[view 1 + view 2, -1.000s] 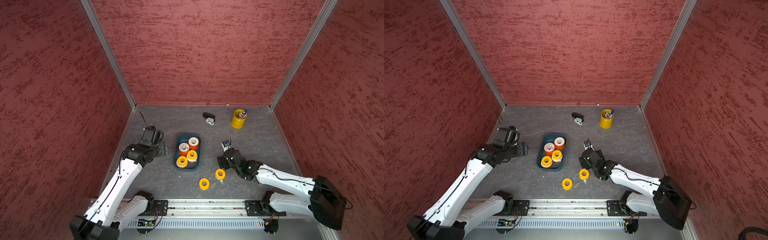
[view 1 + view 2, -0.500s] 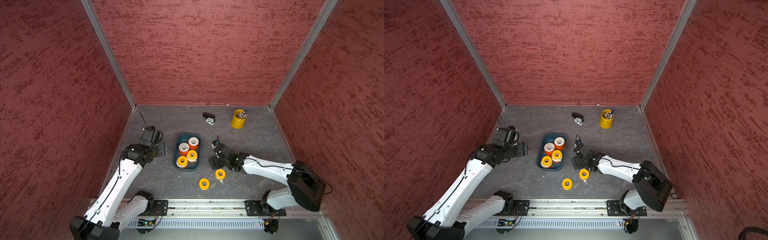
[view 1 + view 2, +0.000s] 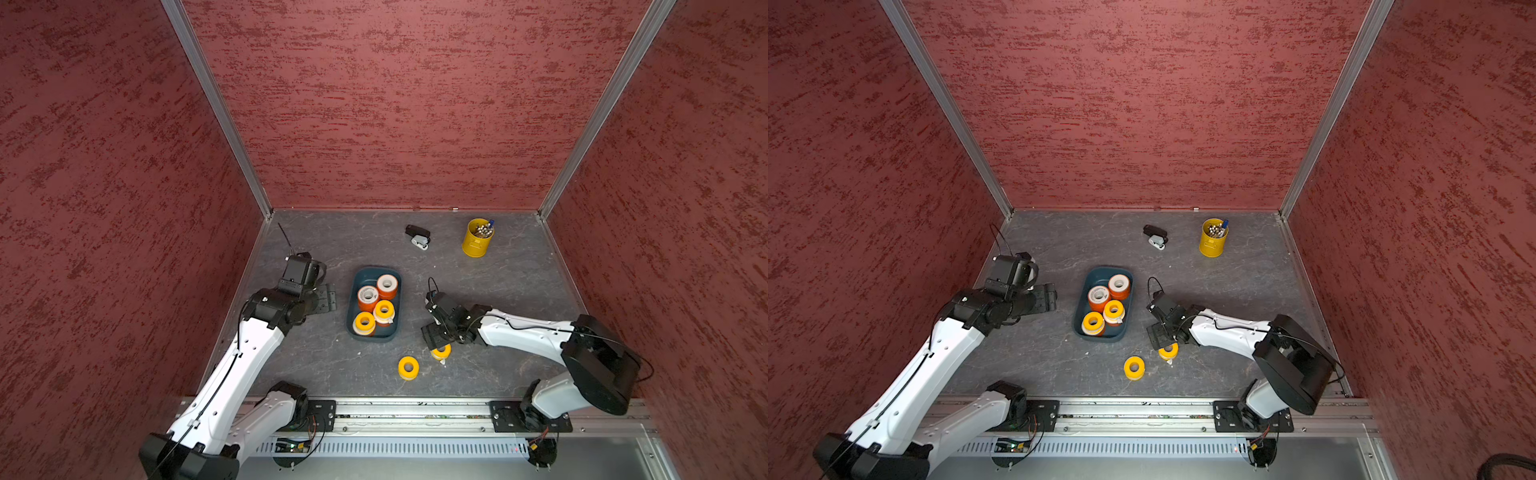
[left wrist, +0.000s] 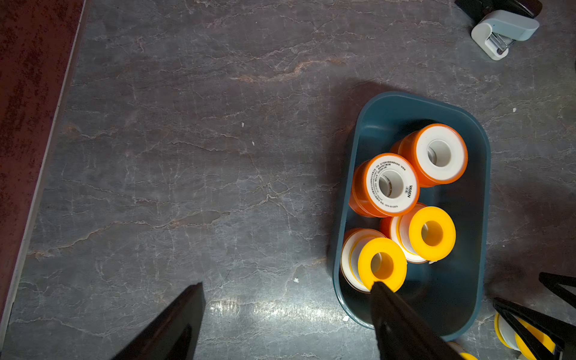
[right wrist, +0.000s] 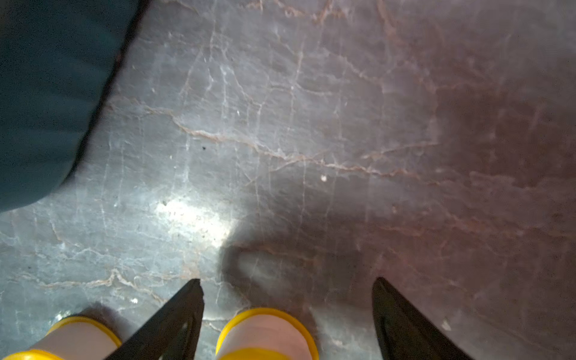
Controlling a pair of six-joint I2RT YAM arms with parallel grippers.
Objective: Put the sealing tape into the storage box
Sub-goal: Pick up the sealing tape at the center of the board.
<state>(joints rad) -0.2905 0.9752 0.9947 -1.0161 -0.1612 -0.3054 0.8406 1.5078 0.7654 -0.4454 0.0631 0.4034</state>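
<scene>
At lower centre, we are straddling a small yellow tape roll [image 3: 442,353] with wide right jaws to box it; left jaws wide.

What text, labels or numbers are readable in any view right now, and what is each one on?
"VASEN": on the white face of the orange tape roll in the storage box, left wrist view.
Fine print ringing that same face: too small to read.
The other orange roll, yellow rolls, stapler and yellow pen cup: no text I can make out.
</scene>
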